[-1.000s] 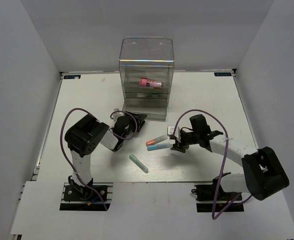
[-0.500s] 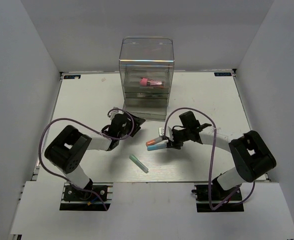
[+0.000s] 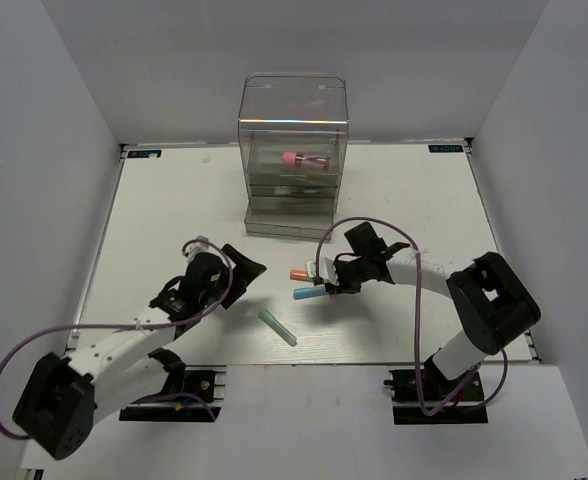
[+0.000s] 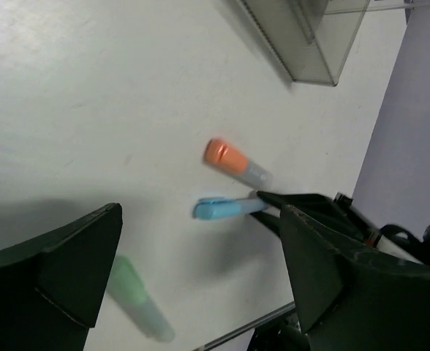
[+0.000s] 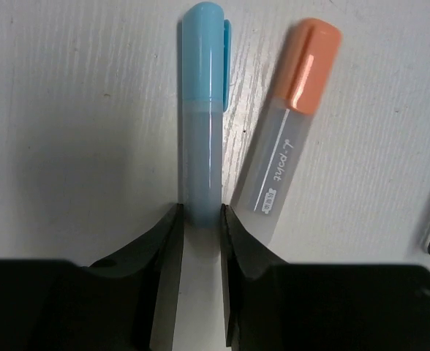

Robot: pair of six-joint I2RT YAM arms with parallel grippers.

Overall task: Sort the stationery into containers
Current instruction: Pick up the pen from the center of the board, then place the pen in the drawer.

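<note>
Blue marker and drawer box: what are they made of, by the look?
Both likely plastic. The blue marker: glossy opaque cap, frosted translucent barrel. The drawer box: smoky, clear; the pink marker shows through its wall.

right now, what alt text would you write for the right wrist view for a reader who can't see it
The right gripper pinches the clear end of a light blue marker between its two black fingers, on a white table. An orange-capped marker lies just to its right, tilted, both caps pointing away from the gripper.
</note>
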